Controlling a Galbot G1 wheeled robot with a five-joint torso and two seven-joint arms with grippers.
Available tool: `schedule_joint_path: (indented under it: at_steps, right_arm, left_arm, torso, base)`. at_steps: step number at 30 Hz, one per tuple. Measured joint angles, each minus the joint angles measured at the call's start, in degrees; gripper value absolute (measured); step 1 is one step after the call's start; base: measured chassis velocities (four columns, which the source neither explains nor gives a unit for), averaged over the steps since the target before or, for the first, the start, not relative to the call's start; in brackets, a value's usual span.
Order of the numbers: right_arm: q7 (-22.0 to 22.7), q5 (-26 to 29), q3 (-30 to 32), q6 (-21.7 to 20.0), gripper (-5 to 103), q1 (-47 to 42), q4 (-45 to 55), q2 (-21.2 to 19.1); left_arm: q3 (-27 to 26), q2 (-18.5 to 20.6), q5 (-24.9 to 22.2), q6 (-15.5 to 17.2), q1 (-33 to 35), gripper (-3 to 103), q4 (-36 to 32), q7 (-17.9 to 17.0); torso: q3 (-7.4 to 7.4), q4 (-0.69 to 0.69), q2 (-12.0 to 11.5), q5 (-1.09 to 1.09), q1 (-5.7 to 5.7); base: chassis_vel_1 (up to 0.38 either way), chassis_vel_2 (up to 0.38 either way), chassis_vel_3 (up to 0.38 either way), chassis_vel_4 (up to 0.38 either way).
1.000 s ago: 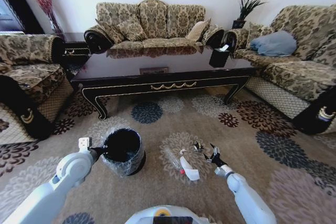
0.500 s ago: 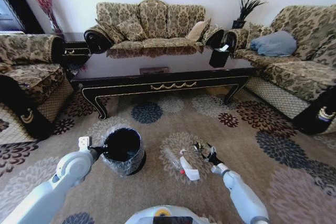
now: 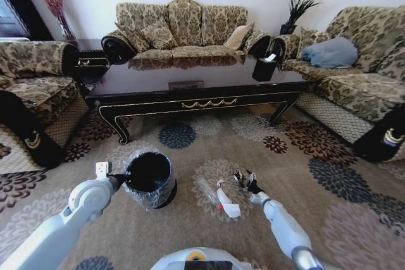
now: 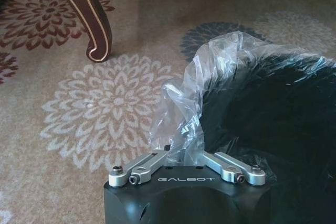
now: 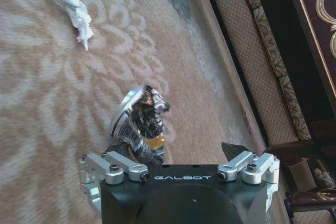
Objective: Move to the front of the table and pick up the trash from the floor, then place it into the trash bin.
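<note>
Reaching down toward the floor (image 3: 209, 137), the right hand (image 3: 248, 183) hangs with its fingers spread wide, grasping nothing. In the right wrist view a crumpled shiny wrapper (image 5: 140, 124) lies on the carpet between the open fingers, closer to one of them.

The wrapper appears light, thin and crushable; it will likely deform and may slip under a loose pinch. Taking hold across its bunched middle seems the best option.

Just beside it lie the crumpled white paper (image 3: 228, 203) and the clear plastic bottle (image 3: 209, 193) with a red cap. The bottle looks light, smooth and apt to roll.

The left hand (image 3: 117, 180) is clenched on the clear liner at the rim of the trash bin (image 3: 149, 180), which stands near the litter. The coffee table (image 3: 190, 80) stands beyond.
</note>
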Motion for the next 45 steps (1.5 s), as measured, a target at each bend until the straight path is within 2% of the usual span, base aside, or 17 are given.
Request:
schedule_joint_path:
  at_steps: [2, 5, 7, 11, 13, 14, 17, 21, 23, 24, 25, 26, 35, 39, 44, 45]
  right_arm:
    - [-0.2, -0.2, 0.0, 0.0, 97, 0.4, -0.4, 0.0]
    - [-0.5, -0.6, 0.1, -0.1, 82, 1.1, -1.1, -0.1]
    - [-0.5, -0.7, 0.2, -0.1, 82, 1.2, -1.2, -0.1]
    - [-0.6, -1.3, 0.2, 0.0, 60, 1.2, -1.4, -0.1]
    - [-0.6, -1.3, 0.2, 0.0, 60, 1.1, -1.2, 0.0]
    - [-0.6, -1.3, 0.2, 0.0, 49, 0.7, -0.9, 0.0]
    - [-0.6, -1.3, 0.2, 0.1, 44, 0.2, -0.5, 0.0]
    - [-0.2, -1.4, 0.1, 0.2, 22, -1.3, 0.7, -0.4]
    - [-0.2, -1.5, 0.1, 0.2, 22, -1.5, 0.9, -0.4]
    - [-0.2, -1.5, 0.1, 0.2, 17, -2.0, 1.2, -0.5]
    - [-0.2, -1.5, 0.1, 0.2, 7, -2.7, 1.6, -0.7]
    - [-0.2, -1.6, 0.1, 0.2, 2, -2.8, 1.8, -0.8]
    - [-0.7, 0.9, 0.0, 0.2, 0, -4.7, 4.3, -1.7]
    - [-1.9, 5.2, -0.8, -0.5, 0, -6.9, 9.0, -3.5]
    - [-4.2, 14.5, -1.1, -2.4, 0, -12.3, 20.1, -8.8]
    - [-4.2, 14.5, -1.1, -2.4, 0, -12.3, 20.1, -8.8]
  left_arm:
    - [-0.1, 0.2, 0.0, 0.0, 0.2, 3, -0.1, 0.0]
    - [-0.5, 0.5, -0.2, 0.0, 0.4, 3, -0.3, 0.1]
    - [-0.6, 0.5, -0.2, 0.0, 0.4, 3, -0.3, 0.1]
    - [-0.9, 0.5, -0.2, 0.0, 0.5, 3, -0.4, 0.2]
    - [-0.9, 0.5, -0.2, 0.0, 0.6, 3, -0.4, 0.2]
    - [-0.9, 0.5, -0.2, 0.0, 0.7, 3, -0.4, 0.2]
    - [-1.1, 0.5, -0.2, 0.0, 0.9, 3, -0.5, 0.2]
    - [-1.4, 0.1, 0.0, 0.0, 1.1, 3, -0.5, 0.3]
    - [-1.4, 0.1, 0.0, 0.0, 1.2, 3, -0.5, 0.3]
    - [-1.4, 0.0, 0.1, 0.0, 1.2, 3, -0.5, 0.3]
    - [-1.5, -0.1, 0.2, 0.0, 1.3, 3, -0.5, 0.3]
    - [-1.6, -0.1, 0.2, 0.0, 1.3, 3, -0.4, 0.3]
    - [-1.4, 0.1, 0.1, 0.0, 0.6, 3, -0.5, 0.4]
    - [-0.7, 0.7, 0.0, 0.0, -0.3, 3, -1.3, 0.3]
    - [3.6, 3.0, -0.7, 0.0, -5.0, 3, -1.4, 0.6]
    - [3.6, 3.0, -0.7, 0.0, -5.0, 3, -1.4, 0.6]
  torso:
    - [0.0, 0.0, 0.0, 0.0, 0.0]
    - [0.0, 0.0, 0.0, 0.0, 0.0]
    - [0.0, 0.0, 0.0, 0.0, 0.0]
    - [0.0, 0.0, 0.0, 0.0, 0.0]
    - [0.0, 0.0, 0.0, 0.0, 0.0]
    - [0.0, 0.0, 0.0, 0.0, 0.0]
    - [0.0, 0.0, 0.0, 0.0, 0.0]
    - [0.0, 0.0, 0.0, 0.0, 0.0]
    - [0.0, 0.0, 0.0, 0.0, 0.0]
    - [0.0, 0.0, 0.0, 0.0, 0.0]
    - [0.0, 0.0, 0.0, 0.0, 0.0]
    - [0.0, 0.0, 0.0, 0.0, 0.0]
    - [0.0, 0.0, 0.0, 0.01, 0.0]
    - [0.0, 0.01, 0.0, 0.01, 0.0]
    - [0.0, -0.03, 0.0, -0.01, 0.0]
    - [0.0, -0.03, 0.0, -0.01, 0.0]
  base:
    - [0.0, 0.0, 0.0, 0.0]
    - [0.0, 0.0, 0.0, 0.0]
    - [0.0, 0.0, 0.0, 0.0]
    - [0.0, 0.0, 0.0, 0.0]
    - [0.0, 0.0, 0.0, 0.0]
    - [0.0, 0.0, 0.0, 0.0]
    - [0.0, 0.0, 0.0, 0.0]
    - [0.0, 0.0, 0.0, 0.0]
    - [0.0, 0.0, 0.0, 0.0]
    - [0.0, 0.0, 0.0, 0.0]
    - [0.0, 0.0, 0.0, 0.0]
    - [0.0, 0.0, 0.0, 0.0]
    - [0.0, 0.0, 0.0, 0.0]
    - [0.0, 0.0, 0.0, 0.0]
    - [0.0, 0.0, 0.0, 0.0]
    - [0.0, 0.0, 0.0, 0.0]
